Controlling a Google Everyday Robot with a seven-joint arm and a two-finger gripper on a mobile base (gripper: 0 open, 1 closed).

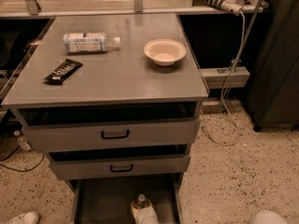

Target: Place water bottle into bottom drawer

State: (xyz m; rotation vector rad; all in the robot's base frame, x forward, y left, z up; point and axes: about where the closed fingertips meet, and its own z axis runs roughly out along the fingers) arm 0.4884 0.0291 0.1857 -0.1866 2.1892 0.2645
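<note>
Water bottle (140, 203), cap up inside the bottom drawer (103, 200) against the tool (147, 216), whose grip I cannot tell, may tip over if let go tilted.

The cabinet top (121, 78) is plain matte grey. On its far left lies a bottle (88, 42) wrapped in a white-and-blue label, with a white cap. Nearer is a black snack bar (63, 71) with pale lettering. To the right sits a cream bowl (164, 51). The two upper drawers (154, 133) are grey with black handles (115, 135). The bottom drawer (103, 199) has a darker grey floor. In it, at the near edge, the water bottle (140, 200) shows a white cap. The off-white gripper (145, 214) is just below it, and the bottle's body colour is hard to judge there. The floor (233, 171) is beige with dark speckles. A white cable (233, 69) hangs at the right.
</note>
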